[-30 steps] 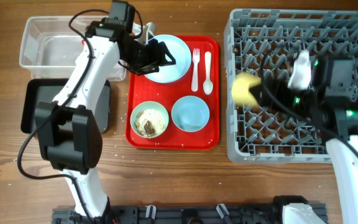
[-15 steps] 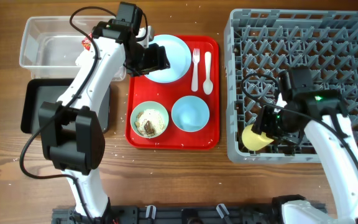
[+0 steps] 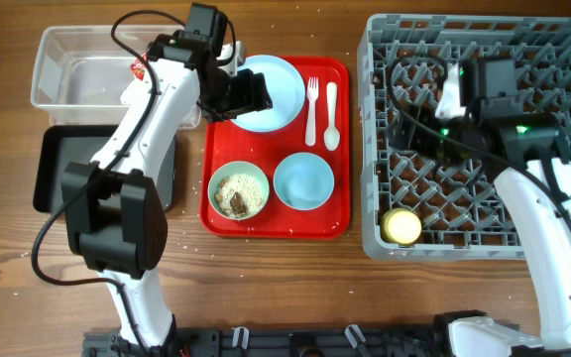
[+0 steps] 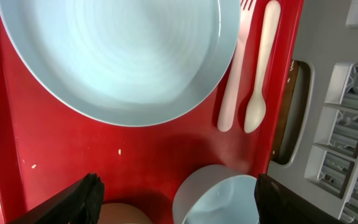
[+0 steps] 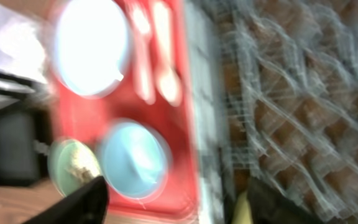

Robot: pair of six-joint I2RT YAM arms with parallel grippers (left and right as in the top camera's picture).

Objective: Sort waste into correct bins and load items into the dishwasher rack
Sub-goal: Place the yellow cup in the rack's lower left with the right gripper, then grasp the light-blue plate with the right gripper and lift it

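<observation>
The light blue plate [image 3: 271, 89], white fork [image 3: 312, 102], white spoon [image 3: 331, 111], pale blue bowl [image 3: 303, 182] and pale green bowl [image 3: 239, 191] holding rice-like scraps lie on the red tray [image 3: 276, 223]. My left gripper [image 3: 249, 96] hovers open and empty over the plate's near edge; its wrist view shows the plate [image 4: 104, 56], fork [image 4: 232, 93], spoon [image 4: 260, 74] and blue bowl [image 4: 229, 199] between its fingers [image 4: 179, 205]. My right gripper [image 3: 416, 134] is open above the grey rack [image 3: 464, 30]. The yellow cup [image 3: 401, 226] stands in the rack's front-left corner. The napkin is hidden.
A clear tub [image 3: 67, 45] stands at the far left with a small red-and-white wrapper [image 3: 137, 69] at its right side. The black tray [image 3: 53, 169] lies in front of it. The right wrist view is blurred and shows the rack [image 5: 291, 93] and yellow cup [image 5: 244, 208].
My right gripper has let go of the yellow cup in the rack's front-left corner and has risen back over the rack's far half. The left arm has hardly moved.
</observation>
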